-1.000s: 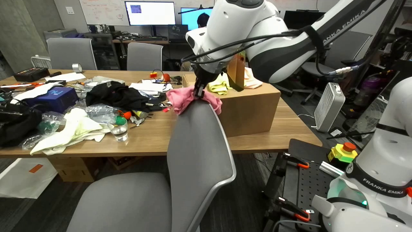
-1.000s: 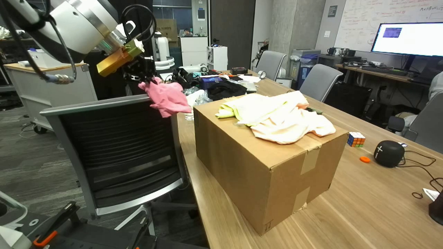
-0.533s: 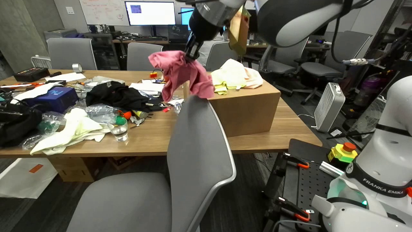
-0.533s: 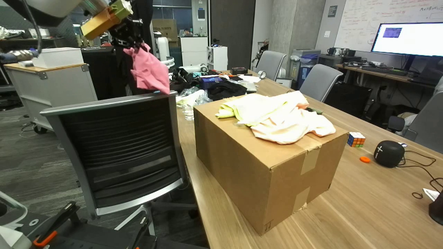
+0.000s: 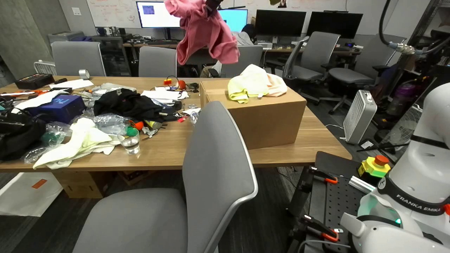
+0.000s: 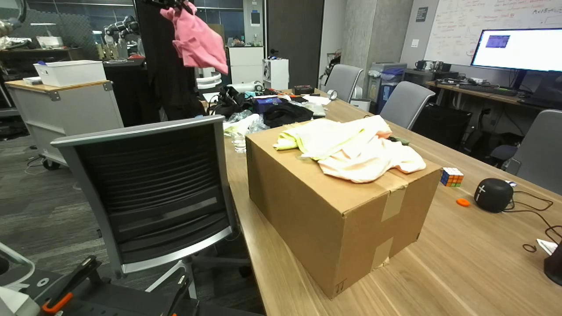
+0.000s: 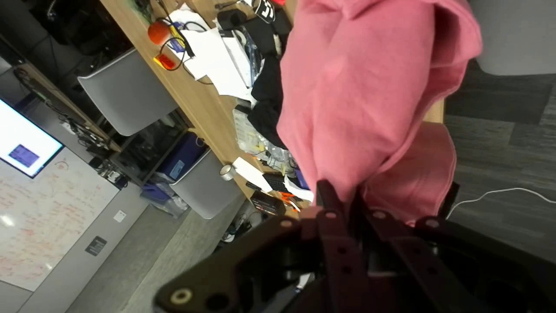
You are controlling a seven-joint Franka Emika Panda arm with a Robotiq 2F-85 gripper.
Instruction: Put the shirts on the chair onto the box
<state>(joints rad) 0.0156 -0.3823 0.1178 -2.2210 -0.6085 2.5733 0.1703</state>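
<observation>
In an exterior view: glass (image 5: pixel 136 137) on table (image 5: pixel 165 151) w/ some clear liquid (image 5: pixel 131 145); pink shirt (image 5: pixel 205 35), on chair back (image 5: pixel 219 151) 1 sec ago, now hangs above it; end effector (image 5: pixel 212 7) mostly cut off at top. In an exterior view: yellow & peach shirts (image 6: pixel 355 147) atop cardboard box (image 6: pixel 298 197). Wrist view: end effector clamped on pink shirt, cloth hiding much of table

We see a white, rounded base (image 5: pixel 418 172) with a black band (image 5: pixel 418 201), lettered FRANKA EMIKA in white. Above the band: thin black strip (image 5: pixel 427 141). Well above the band: black cable (image 5: pixel 381 26), silver connector (image 5: pixel 404 48). Wrist view, we get dark gripper (image 7: pixel 343 200), slim fingers (image 7: pixel 326 195), round metal screws (image 7: pixel 181 296).
</observation>
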